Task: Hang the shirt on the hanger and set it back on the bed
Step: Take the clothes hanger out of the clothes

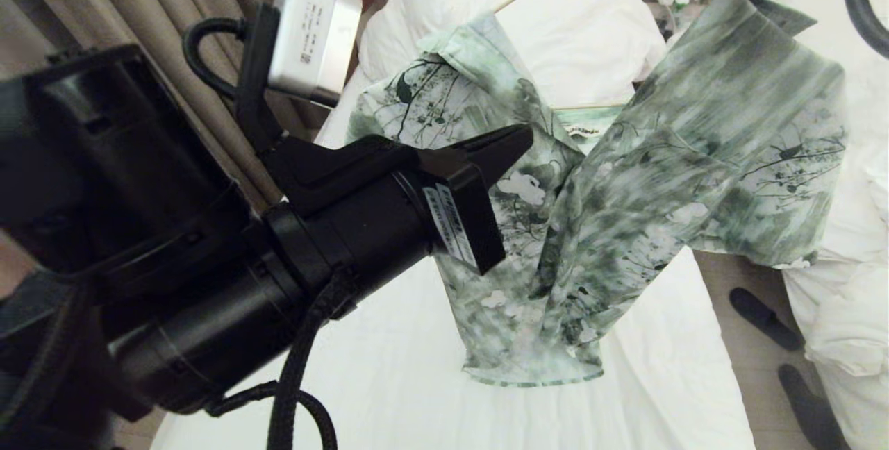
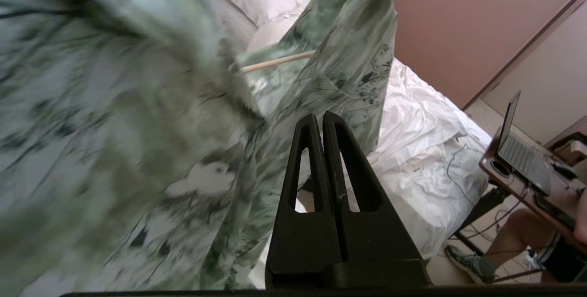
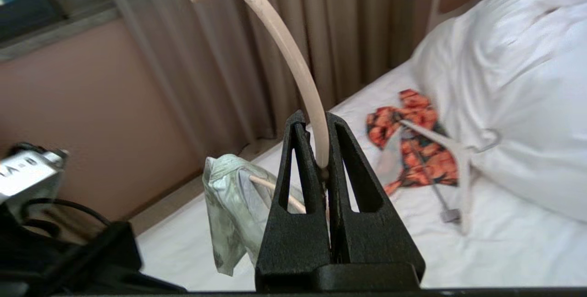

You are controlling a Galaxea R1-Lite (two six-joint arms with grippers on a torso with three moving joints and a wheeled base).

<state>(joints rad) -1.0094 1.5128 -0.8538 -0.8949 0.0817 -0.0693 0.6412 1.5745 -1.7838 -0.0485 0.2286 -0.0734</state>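
My left gripper point(image 2: 323, 120) nearest, raised over bed point(image 1: 430, 367) – jaws pressed together, nothing between them, tips just beside shirt point(image 1: 555, 228). Shirt hangs in air above white sheet, one shoulder draped on hanger point(image 3: 293, 63), other side flared out toward my right. My right gripper point(image 3: 321, 125) clamped on hanger at base of hook – hook curves up past fingertips. Farther back: orange-red floral garment point(image 3: 412, 145), white hanger point(image 3: 461, 168), pillows point(image 3: 513, 72).
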